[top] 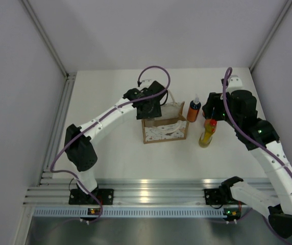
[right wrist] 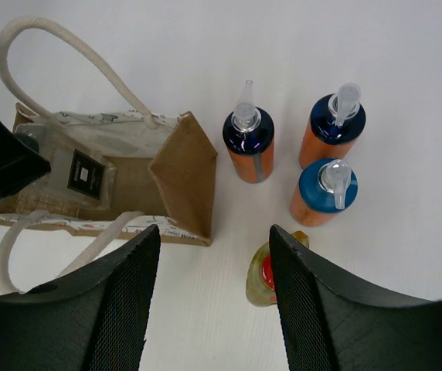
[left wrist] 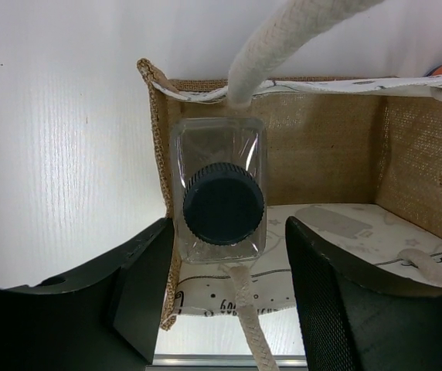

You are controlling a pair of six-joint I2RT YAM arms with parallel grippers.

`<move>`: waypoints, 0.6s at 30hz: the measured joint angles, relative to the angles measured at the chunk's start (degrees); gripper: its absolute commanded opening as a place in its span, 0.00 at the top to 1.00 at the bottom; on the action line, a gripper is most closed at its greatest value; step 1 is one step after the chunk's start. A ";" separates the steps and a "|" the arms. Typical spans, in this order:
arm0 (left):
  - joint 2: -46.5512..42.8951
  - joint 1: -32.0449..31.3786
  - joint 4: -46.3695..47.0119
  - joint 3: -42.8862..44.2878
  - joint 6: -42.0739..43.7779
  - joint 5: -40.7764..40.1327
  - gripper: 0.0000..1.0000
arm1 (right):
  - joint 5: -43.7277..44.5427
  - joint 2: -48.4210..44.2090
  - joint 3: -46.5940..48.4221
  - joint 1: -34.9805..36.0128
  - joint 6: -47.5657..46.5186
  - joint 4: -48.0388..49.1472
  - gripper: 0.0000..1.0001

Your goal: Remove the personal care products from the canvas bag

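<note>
The last bottle, the pale bottle [left wrist: 222, 202] with the dark cap, stands in the canvas bag [left wrist: 321, 147], tucked into a corner against one side wall. It is upright: its long axis runs vertical and its cap points straight up at my left wrist camera. Its squarish shoulders lie with the longer side along that wall.

My left tool [left wrist: 229, 239] hangs over it with the fingers spread and gripping nothing. One finger seems to sit outside the bag wall and the other inside the bag, so the fabric lies between finger and bottle. That is my main worry: if I close here, I expect to pinch canvas with the bottle and drag the whole bag up. A rope handle [left wrist: 283, 39] also crosses above the opening and a second one trails near the bottle, and either could snag on the way out.

The bag sits mid-worktop [top: 110, 153]. Just beside it stand the orange bottles [right wrist: 248, 147] and the amber bottle [right wrist: 267, 278], all upright. A tugged bag could knock them over.

My right tool [right wrist: 215, 255] hovers above that group, fingers apart and empty.
</note>
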 measured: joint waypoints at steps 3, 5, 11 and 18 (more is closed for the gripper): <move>0.22 0.00 0.02 0.00 0.00 -0.52 0.35 | -0.07 0.00 0.00 0.00 -0.02 0.00 0.43; 0.57 0.00 0.09 0.00 -0.07 -0.66 0.35 | -0.13 0.00 0.00 0.00 -0.02 0.00 0.43; 3.74 0.00 0.15 -0.26 -0.22 -0.74 0.35 | -0.22 0.00 0.00 0.00 -0.26 0.00 0.43; 5.05 0.00 0.22 -0.28 -0.28 -1.09 0.35 | -0.22 -0.02 0.00 0.00 -0.42 0.00 0.43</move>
